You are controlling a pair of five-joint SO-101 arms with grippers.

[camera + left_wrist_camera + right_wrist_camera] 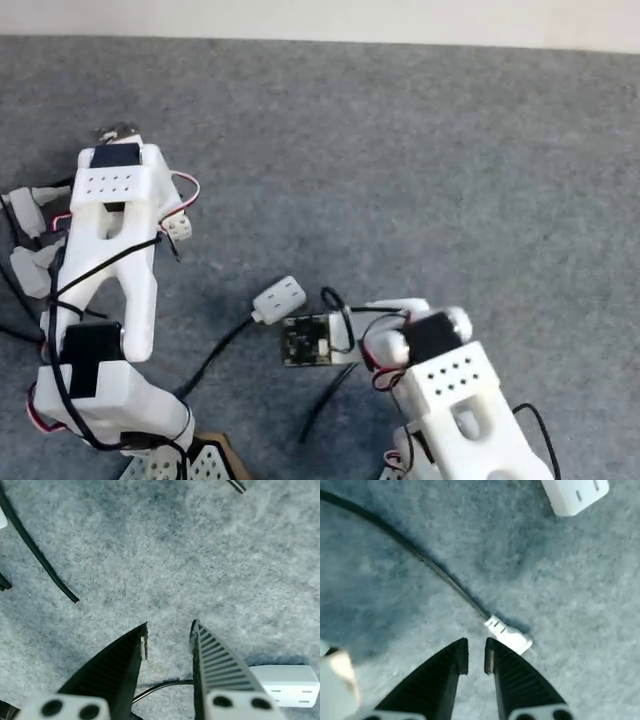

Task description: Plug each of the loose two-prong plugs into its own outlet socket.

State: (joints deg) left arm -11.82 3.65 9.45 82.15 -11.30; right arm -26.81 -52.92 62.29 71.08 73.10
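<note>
Count of parts: one white two-prong plug (510, 636) on a black cord (420, 560); one white rectangular outlet socket block (280, 298) at the middle of the grey carpeted table (450, 150); one white slotted block (285, 685) just beside my left gripper (169, 636). I cannot tell whether these two blocks are the same part. Two small white pieces (30, 268) lie at the left edge, partly behind my left arm (110, 260), too hidden to identify.

Orientation: the plug lies flat on the carpet, long axis in line with its cord, prong end pointing away from the cord. It sits just beyond the fingertips of my right gripper (476, 655), a little to one side and not touching them. The socket block's long axis runs from near left to far right, and its black lead (215, 355) leaves the near-left end. My right arm (450, 390) stands just to the near right of the block.

Gripper state: my right fingers stand narrow, with a slim gap and no load. My left fingers stand mostly closed, unloaded, over bare carpet.

Surroundings: a loose black cable end (50, 570) lies near my left gripper, and a thin black cable (160, 687) passes under its fingers.
</note>
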